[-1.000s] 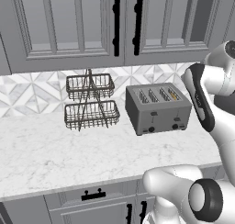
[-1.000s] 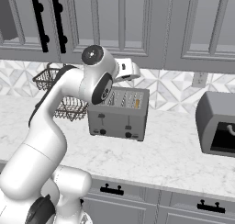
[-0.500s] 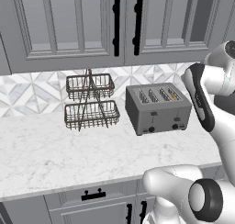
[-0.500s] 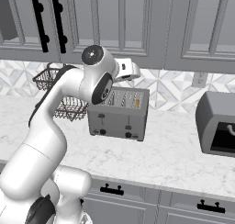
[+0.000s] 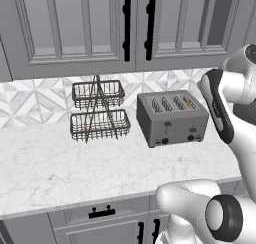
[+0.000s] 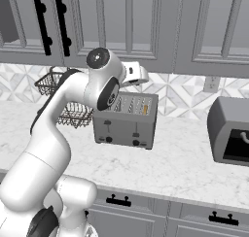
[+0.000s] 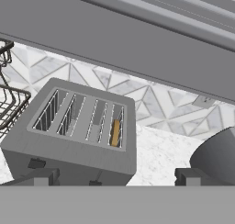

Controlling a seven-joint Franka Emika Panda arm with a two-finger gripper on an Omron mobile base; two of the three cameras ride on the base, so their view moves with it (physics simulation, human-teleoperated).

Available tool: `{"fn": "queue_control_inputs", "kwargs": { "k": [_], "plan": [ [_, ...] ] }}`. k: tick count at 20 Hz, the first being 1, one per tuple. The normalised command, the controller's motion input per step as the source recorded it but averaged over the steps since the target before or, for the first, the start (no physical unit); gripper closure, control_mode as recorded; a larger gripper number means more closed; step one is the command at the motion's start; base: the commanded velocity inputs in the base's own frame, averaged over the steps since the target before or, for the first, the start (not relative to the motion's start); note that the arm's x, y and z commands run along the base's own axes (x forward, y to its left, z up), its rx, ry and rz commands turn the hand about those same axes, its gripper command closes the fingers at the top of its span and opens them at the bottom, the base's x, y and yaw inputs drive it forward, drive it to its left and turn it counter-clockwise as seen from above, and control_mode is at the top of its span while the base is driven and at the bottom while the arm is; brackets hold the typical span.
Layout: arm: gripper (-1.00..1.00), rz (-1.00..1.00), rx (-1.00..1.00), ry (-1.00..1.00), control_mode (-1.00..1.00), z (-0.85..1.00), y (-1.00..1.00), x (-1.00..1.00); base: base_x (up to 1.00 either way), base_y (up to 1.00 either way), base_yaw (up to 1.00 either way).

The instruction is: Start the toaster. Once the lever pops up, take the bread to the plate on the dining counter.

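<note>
**Tool above toaster, jaws wide, nothing held**

Toaster (image 5: 172, 118) stands on the marble worktop (image 5: 60, 163), backed by the patterned tile wall, just right of the two-tier wire basket rack (image 5: 98, 111) in the left base view. Four slots face up; two levers and two dark knobs on the front face.

Bread (image 7: 115, 132) sits upright in the rightmost slot as seen from the hand view, golden-brown edge visible just below the slot rim. Also visible in the right base view as a small tan sliver (image 6: 145, 109).

Tool (image 7: 114, 177): both finger tips spread fully apart at the bottom of the hand view, toaster front between them; it grips nothing and hangs above the toaster.

Dark grey appliance (image 6: 231, 131) sits on the worktop, well apart to the toaster's right.
</note>
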Motion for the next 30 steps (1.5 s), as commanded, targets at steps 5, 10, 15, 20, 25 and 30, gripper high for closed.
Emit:
{"fn": "queue_control_inputs", "kwargs": {
  "k": [5,10,15,20,25,30],
  "plan": [
    [-1.0,0.0,0.0,0.0,-1.0,0.0,0.0,0.0,0.0,0.0,0.0],
    [-1.0,0.0,0.0,0.0,-1.0,0.0,0.0,0.0,0.0,0.0,0.0],
    [-1.0,0.0,0.0,0.0,-1.0,0.0,0.0,0.0,0.0,0.0,0.0],
    [-1.0,0.0,0.0,0.0,-1.0,0.0,0.0,0.0,0.0,0.0,0.0],
    [-1.0,0.0,0.0,0.0,-1.0,0.0,0.0,0.0,0.0,0.0,0.0],
    [-1.0,0.0,0.0,0.0,-1.0,0.0,0.0,0.0,0.0,0.0,0.0]
  ]
}}
